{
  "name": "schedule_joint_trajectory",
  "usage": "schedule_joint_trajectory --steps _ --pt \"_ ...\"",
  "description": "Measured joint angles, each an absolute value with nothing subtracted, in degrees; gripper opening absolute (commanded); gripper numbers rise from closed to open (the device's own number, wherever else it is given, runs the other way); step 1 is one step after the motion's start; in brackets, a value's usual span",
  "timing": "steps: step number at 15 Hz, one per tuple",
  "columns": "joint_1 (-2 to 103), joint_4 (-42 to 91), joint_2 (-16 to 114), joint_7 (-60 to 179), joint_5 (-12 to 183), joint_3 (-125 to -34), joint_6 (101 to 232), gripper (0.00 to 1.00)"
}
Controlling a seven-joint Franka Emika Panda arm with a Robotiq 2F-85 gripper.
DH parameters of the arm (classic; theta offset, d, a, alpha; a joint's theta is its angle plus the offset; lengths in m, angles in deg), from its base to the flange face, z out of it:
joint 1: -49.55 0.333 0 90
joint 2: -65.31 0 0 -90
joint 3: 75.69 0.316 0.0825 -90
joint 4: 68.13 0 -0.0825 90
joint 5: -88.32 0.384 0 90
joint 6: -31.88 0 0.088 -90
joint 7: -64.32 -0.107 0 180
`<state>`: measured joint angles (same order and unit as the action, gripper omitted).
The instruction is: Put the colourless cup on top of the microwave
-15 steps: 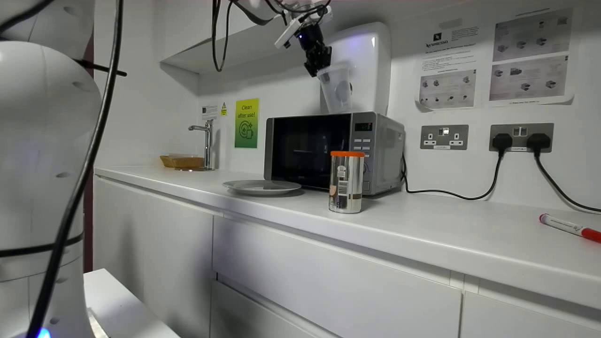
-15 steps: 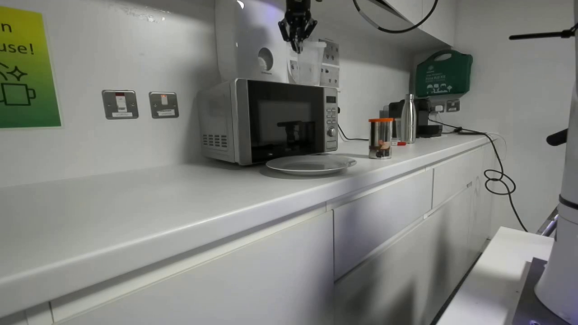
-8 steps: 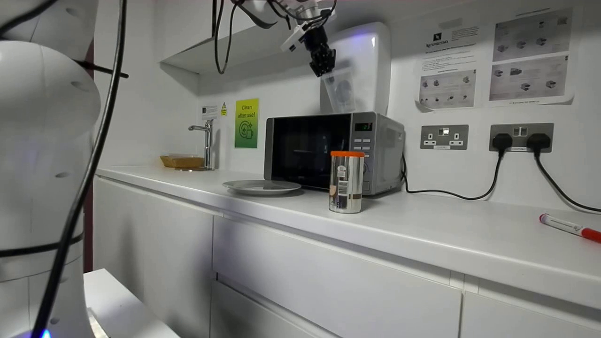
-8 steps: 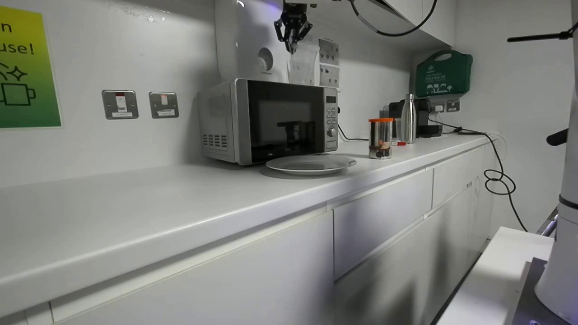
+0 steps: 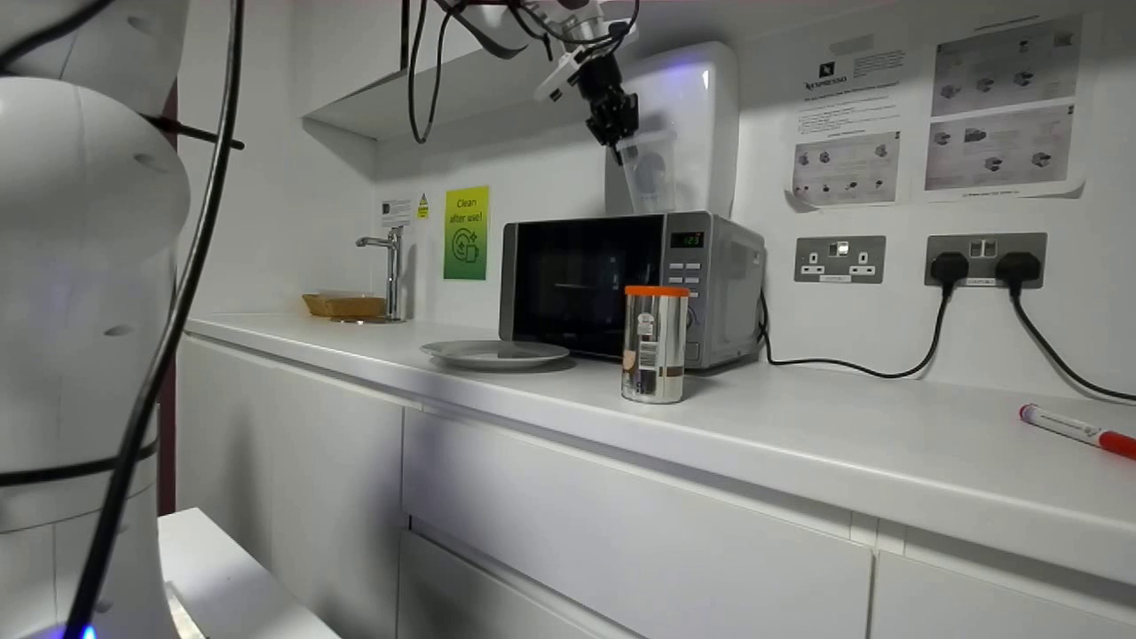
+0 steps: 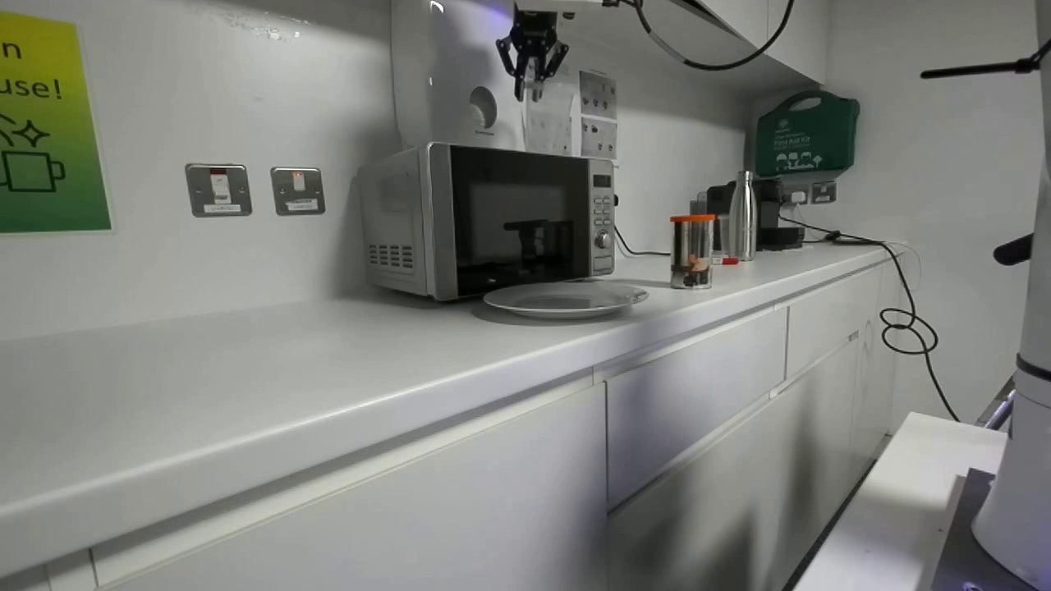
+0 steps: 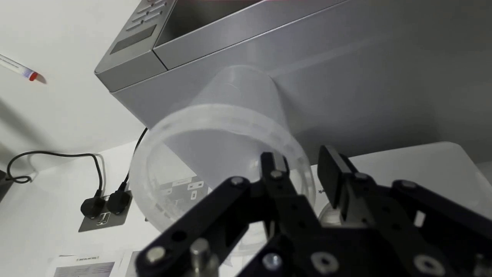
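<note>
The bench (image 6: 246, 377) runs across most of the frame in both exterior views, and the microwave (image 6: 488, 222) sits on it around the middle. Behind that, upper middle, is a big white wall unit (image 5: 688, 106) (towel dispenser, I'd guess). Then there's a plate (image 6: 566, 299) in front of the microwave door and, to its right, a tin (image 5: 655, 346) with an orange lid. As for the colourless cup (image 5: 650, 175), it's up on the microwave. Both exterior views hide its base behind the top front edge, but in the wrist view the base looks parked on the top panel, upper middle of the frame, nearer the control end. Roughly upright to my eye, though I can't rule out a slight lean. The jaws are parted just a bit with the rim between them, one over the cup's mouth and one just outside; can't tell if either touches the cup. So I'd call this the release step, with the placing pretty much done. Next move imo is backing straight off the rim along the way the jaws point, no sideways drift, because a light cup like that probably tips if the inner one snags.
</note>
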<state>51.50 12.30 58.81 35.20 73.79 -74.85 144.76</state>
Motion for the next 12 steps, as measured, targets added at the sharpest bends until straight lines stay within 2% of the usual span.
schedule_joint_trajectory --steps 3,5,12 --pt "51.4 12.3 58.4 35.2 73.8 -74.9 144.8 0.87" --pt "51.3 12.3 58.4 35.2 73.8 -75.0 144.8 0.99" --pt "51.0 12.3 58.4 35.2 73.8 -75.1 144.8 1.00"
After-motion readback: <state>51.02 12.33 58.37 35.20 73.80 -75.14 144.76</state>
